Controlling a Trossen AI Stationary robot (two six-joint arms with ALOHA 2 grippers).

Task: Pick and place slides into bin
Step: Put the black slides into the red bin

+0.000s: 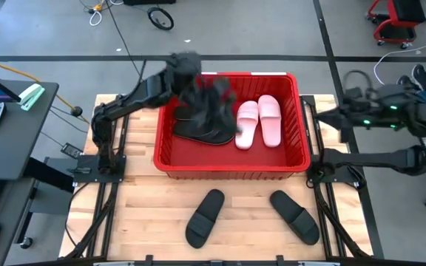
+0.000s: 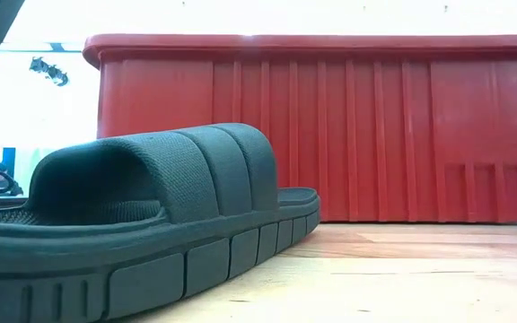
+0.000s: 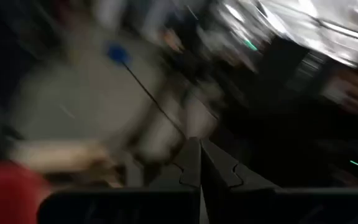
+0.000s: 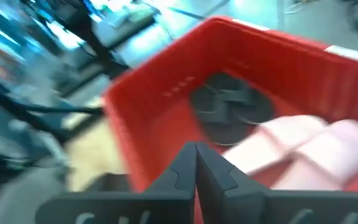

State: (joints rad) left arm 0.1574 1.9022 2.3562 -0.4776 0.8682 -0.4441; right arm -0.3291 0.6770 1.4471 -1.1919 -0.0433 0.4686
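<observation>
Left gripper (image 1: 211, 92), fingers closed and empty, hovers over the bin (image 1: 165, 159) upper centre; right gripper (image 4: 196, 148) likewise closed. Two black slides (image 1: 204, 217) wait on the bench (image 1: 139, 214), probably next.

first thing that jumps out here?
The bright red bin at table centre, already holding two pale pink slides on its right side and black flip-flops on its left. The left gripper hangs over those, fingers shut. Two black slides wait on the wood in front.
</observation>
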